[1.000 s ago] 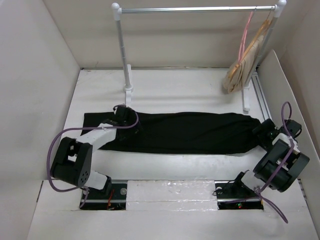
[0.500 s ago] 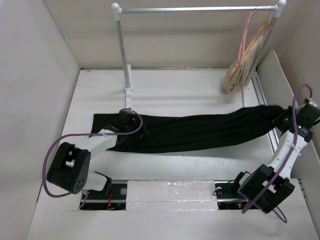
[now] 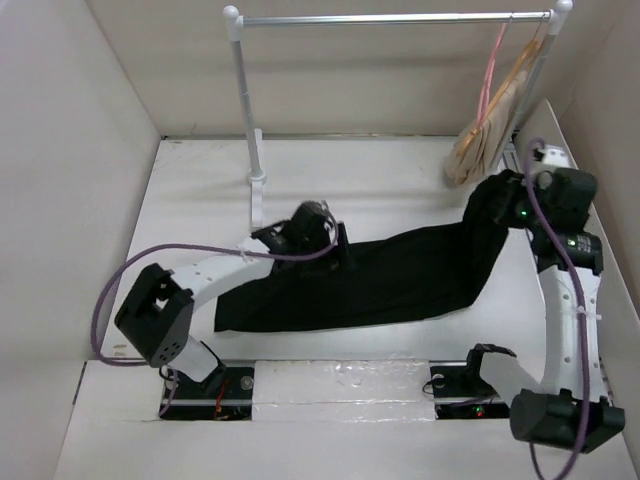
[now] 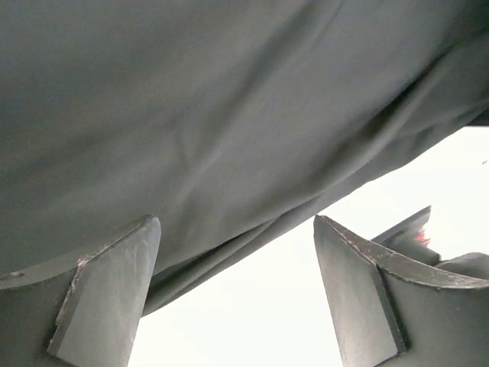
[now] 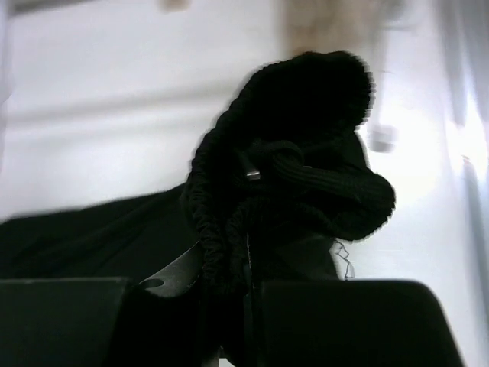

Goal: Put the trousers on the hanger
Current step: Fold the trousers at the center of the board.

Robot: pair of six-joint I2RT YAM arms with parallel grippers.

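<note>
The black trousers (image 3: pixel 350 285) lie slanted across the table, their right end raised off the surface. My right gripper (image 3: pixel 497 207) is shut on that bunched end, and in the right wrist view the ribbed waistband and drawstring (image 5: pixel 306 160) bulge out above the closed right gripper (image 5: pixel 244 283). My left gripper (image 3: pixel 322 238) hovers over the far edge of the trousers near their middle. It stands open in the left wrist view (image 4: pixel 237 225), with the grey-looking cloth (image 4: pixel 229 115) just beyond the fingertips (image 4: pixel 114 290) and nothing held. The pink hanger (image 3: pixel 488 75) hangs at the right end of the rail.
A clothes rack with a metal rail (image 3: pixel 390 18) and a white post (image 3: pixel 247 120) stands at the back. Tan hangers (image 3: pixel 485 135) hang beside the pink one. White walls close in the table (image 3: pixel 350 180) at left, back and right.
My right gripper shut on the trousers' right end, then lifted it up and back toward the rack. The cloth slid right and now slants. My left gripper moved right along the cloth, still open.
</note>
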